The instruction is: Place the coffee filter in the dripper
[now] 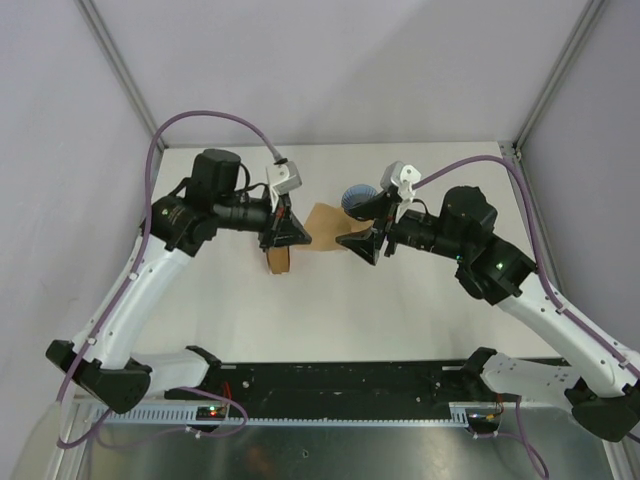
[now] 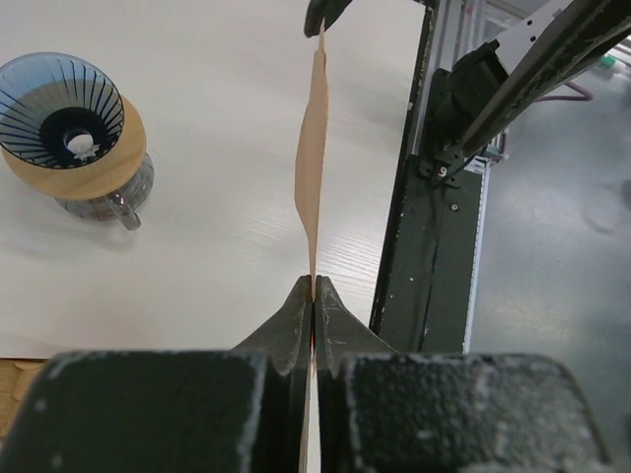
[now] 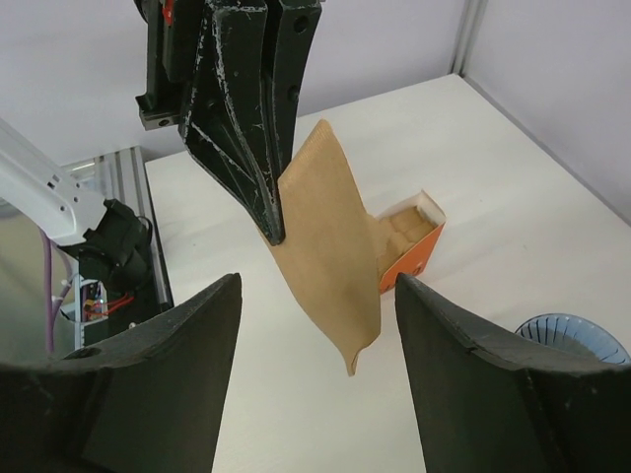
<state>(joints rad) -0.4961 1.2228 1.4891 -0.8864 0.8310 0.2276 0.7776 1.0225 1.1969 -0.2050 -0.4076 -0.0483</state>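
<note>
My left gripper (image 2: 314,286) is shut on the coffee filter (image 2: 312,177), a thin brown sheet seen edge-on, and holds it in the air over the table. In the top view the filter (image 1: 325,222) hangs between my left gripper (image 1: 297,236) and my right gripper (image 1: 358,246). In the right wrist view the filter (image 3: 330,246) hangs from the left fingers (image 3: 246,108), its lower tip between my right gripper's (image 3: 315,286) open fingers and touching neither. The blue ribbed dripper (image 2: 61,110) sits in its wooden collar (image 2: 104,169) on a glass jug, behind the right gripper (image 1: 356,200).
An orange box with a stack of brown filters (image 3: 409,241) stands on the table under the left gripper (image 1: 278,260). The dripper's rim shows at the lower right of the right wrist view (image 3: 572,335). The black base rail (image 1: 340,385) runs along the near edge.
</note>
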